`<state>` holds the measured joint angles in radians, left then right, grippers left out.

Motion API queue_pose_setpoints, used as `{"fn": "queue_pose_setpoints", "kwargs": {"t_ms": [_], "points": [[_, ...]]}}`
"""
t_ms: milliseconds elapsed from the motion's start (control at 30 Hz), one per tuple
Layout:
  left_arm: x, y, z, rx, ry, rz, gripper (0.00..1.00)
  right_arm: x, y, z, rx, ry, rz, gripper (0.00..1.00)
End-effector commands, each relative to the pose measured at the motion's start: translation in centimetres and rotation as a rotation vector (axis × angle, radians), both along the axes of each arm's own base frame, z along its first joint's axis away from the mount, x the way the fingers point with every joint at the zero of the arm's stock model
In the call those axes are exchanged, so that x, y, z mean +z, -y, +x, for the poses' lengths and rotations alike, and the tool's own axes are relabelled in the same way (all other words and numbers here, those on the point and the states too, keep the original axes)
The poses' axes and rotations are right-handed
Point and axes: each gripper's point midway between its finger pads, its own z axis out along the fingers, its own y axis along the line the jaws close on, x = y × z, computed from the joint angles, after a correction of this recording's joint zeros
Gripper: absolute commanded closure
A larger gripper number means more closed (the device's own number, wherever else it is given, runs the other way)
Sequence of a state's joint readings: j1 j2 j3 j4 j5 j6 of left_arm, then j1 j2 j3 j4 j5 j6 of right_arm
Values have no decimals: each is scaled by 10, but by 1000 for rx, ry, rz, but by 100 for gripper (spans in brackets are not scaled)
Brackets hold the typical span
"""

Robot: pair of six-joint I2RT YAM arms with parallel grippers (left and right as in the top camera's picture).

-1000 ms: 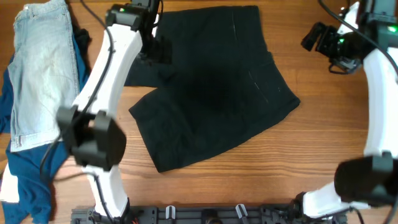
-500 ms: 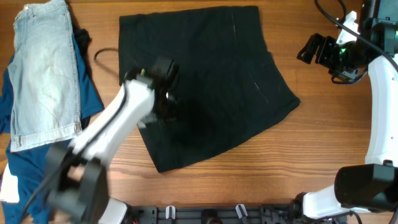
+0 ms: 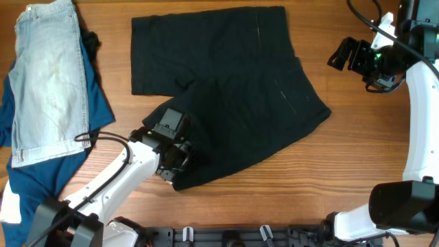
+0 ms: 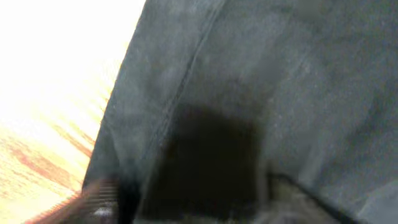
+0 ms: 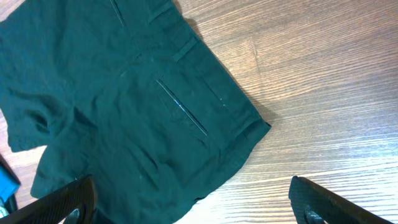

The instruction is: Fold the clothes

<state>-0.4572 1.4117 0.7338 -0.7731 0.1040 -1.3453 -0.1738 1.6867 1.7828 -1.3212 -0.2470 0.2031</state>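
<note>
The black shorts [image 3: 233, 89] lie spread on the wooden table, one leg toward the back left, the other toward the front left, the waistband at the right. My left gripper [image 3: 180, 159] sits low on the front leg's hem; its wrist view is blurred and filled with dark fabric [image 4: 261, 93], so its jaws cannot be read. My right gripper [image 3: 341, 53] is open and empty, held above bare wood to the right of the shorts. Its wrist view shows the shorts [image 5: 124, 106] with a back pocket slit.
Pale blue denim shorts [image 3: 48, 75] lie on a deep blue garment [image 3: 34, 185] at the table's left edge. Bare wood [image 3: 370, 158] lies right of and in front of the black shorts.
My left arm has swept from the shorts' back left corner down to the front leg's hem. The shorts' back left edge now lies uncovered. My right arm has barely moved.
</note>
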Motion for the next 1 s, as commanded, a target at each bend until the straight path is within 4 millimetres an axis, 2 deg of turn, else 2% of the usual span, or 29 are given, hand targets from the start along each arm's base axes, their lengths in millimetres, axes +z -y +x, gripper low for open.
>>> {"fn": "queue_pose_setpoints", "kwargs": {"t_ms": [0,100,167,200,300,333,400,500,533,567,633,833,967], "points": [[2,13,-8,35,-50,-79,0,-5,-2,2,17,-7,8,0],[1,12,-23,22,-104,-69,0,-5,-2,1,22,-7,7,0],[-1,-3,-33,19,-132,18,0,-5,-2,2,22,-5,6,0],[-2,-8,-34,20,-132,48,4,-4,-2,2,23,-3,6,0],[-2,-10,-35,21,-134,60,37,-4,-2,3,22,-2,6,0],[-2,-10,-35,21,-135,58,42,-4,-2,3,22,-2,6,1],[-2,-10,-35,21,-134,58,47,-4,-2,3,22,-2,6,0],[-2,-10,-35,21,-134,57,48,-4,-2,2,21,-3,7,0],[-1,-9,-36,20,-139,49,47,-4,-2,2,21,-3,7,0],[-1,-4,-38,19,-155,21,39,-4,-2,2,21,-3,7,0],[2,8,-43,15,-188,-52,0,-4,-2,3,21,-2,7,0],[5,27,-29,11,-141,-150,0,-4,-2,3,24,2,4,0],[7,32,-27,15,-139,-177,0,-4,-1,3,21,1,-2,0]]}}
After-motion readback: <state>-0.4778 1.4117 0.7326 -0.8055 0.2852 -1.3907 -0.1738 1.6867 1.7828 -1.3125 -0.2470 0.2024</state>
